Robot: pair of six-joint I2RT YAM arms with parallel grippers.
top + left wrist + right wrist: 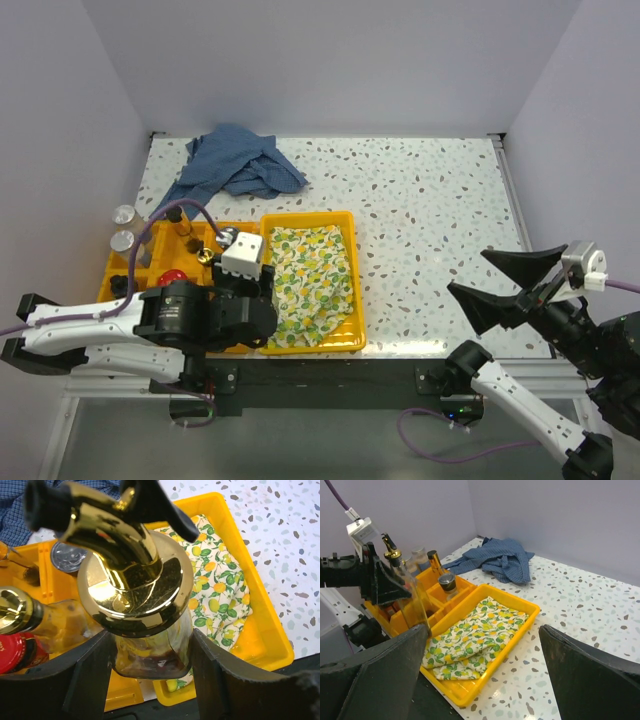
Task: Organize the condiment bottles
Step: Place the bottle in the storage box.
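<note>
The left hand (150, 666) grips a square-sided clear glass bottle (150, 650) between its two black fingers. The bottle stands upright, with a dark residue at the bottom. On top is a wide, mirror-bright gold cap (135, 580) with a curved spout ending in a black tip. The bottle is at the near end of the divided yellow plastic tray (115, 270), just beside the second tray (270, 630). I cannot tell whether its base touches anything.

Beside it in the divided tray lie another gold-capped glass bottle (20, 612) and a glossy red lid (12, 652). Further back stand a slim amber bottle (434, 562) and a round jar with a dark lid (446, 582).

The second tray holds a rumpled lemon-print cloth (215, 580). A crumpled blue checked cloth (235, 165) lies on the speckled worktop (430, 200) behind the trays.

The right hand (468, 272) is spread wide and holds nothing. It is well apart from the trays.
</note>
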